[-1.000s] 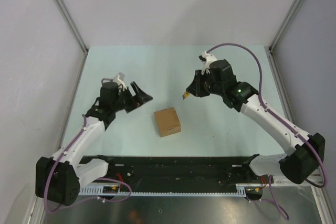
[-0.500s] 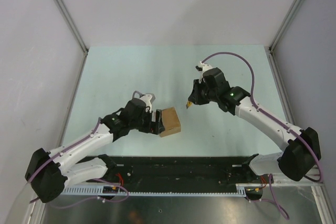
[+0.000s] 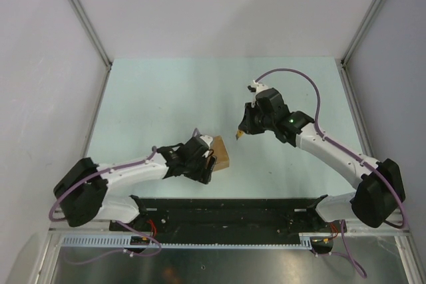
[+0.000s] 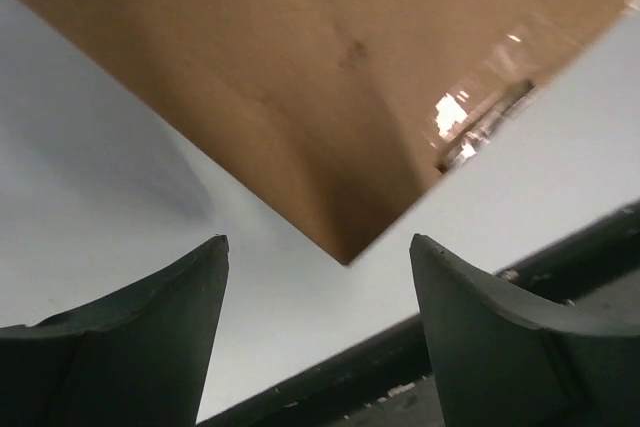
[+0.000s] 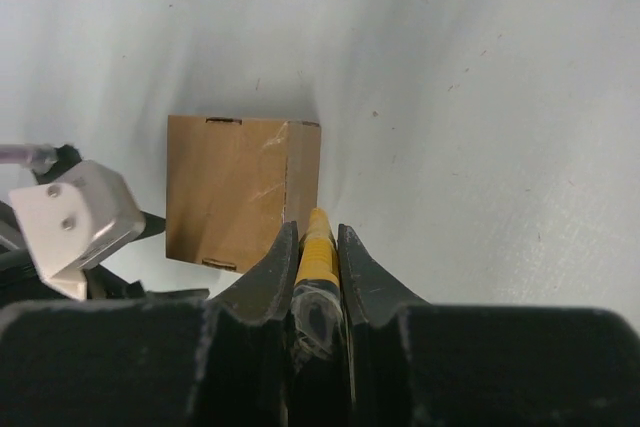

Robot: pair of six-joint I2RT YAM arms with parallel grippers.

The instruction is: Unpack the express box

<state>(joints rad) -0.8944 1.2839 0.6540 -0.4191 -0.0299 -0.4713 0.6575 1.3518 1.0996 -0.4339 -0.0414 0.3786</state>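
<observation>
We see the left tool (image 4: 318,247) with its two dark fingers (image 4: 150,332) spread wide. One corner of the small brown cardboard box (image 4: 300,77) points down into the gap between them, and neither finger visibly touches the card. From above, the left tool (image 3: 205,159) sits low against the box's left, near side, with its arm stretched flat along the bench's front edge.

The right tool (image 5: 316,237) is pressed together on a slim yellow cutter knife (image 5: 318,245), which sticks out forward between the fingers. In the wrist view the knife's tip lies just beside the right edge of the box (image 5: 235,192); we cannot tell whether it touches. From above, the right tool (image 3: 241,131) hangs tilted just beyond the box's far right corner, with the knife (image 3: 236,136) aimed down at it.

The box (image 3: 223,154) rests on the pale green bench (image 3: 166,91), close to the near edge and a little left of centre, between the two tools. Its top flaps lie flat and closed.
</observation>
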